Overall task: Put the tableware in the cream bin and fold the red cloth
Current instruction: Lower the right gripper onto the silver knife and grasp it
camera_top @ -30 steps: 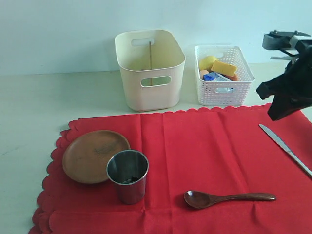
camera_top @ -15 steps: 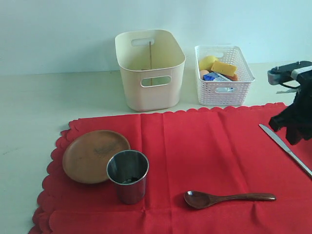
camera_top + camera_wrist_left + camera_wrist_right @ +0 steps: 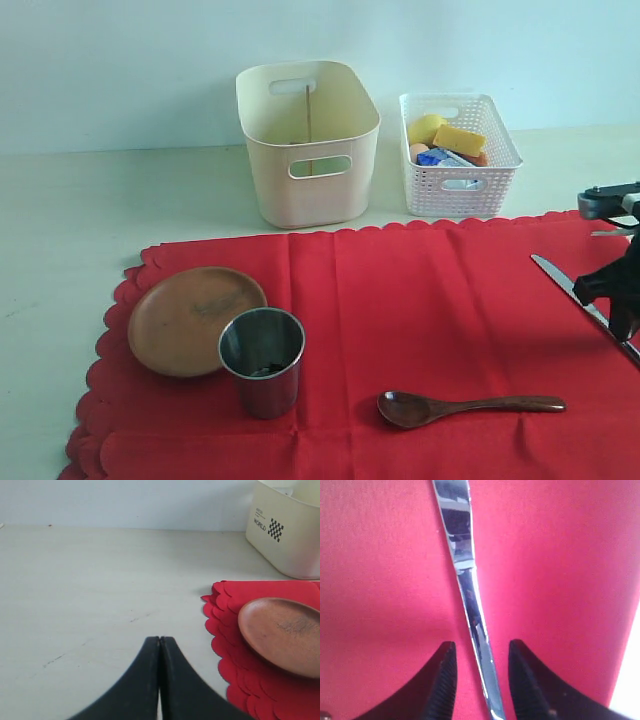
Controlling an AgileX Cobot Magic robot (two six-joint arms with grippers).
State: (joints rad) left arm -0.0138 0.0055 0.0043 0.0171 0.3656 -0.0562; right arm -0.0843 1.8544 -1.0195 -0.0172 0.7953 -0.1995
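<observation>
Right pincer (image 3: 481,652) open, its fingers either side of metal knife (image 3: 456,525) lying on red cloth (image 3: 420,300), left pincer (image 3: 160,641) closed over bench (image 3: 90,575), beside brown plate (image 3: 282,632), cream bin (image 3: 295,545) printed "WORLD" (next to a checkered square (image 3: 275,529)).

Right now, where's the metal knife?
The metal knife lies on the red cloth near the exterior view's right edge, straddled by the open right pincer.
</observation>
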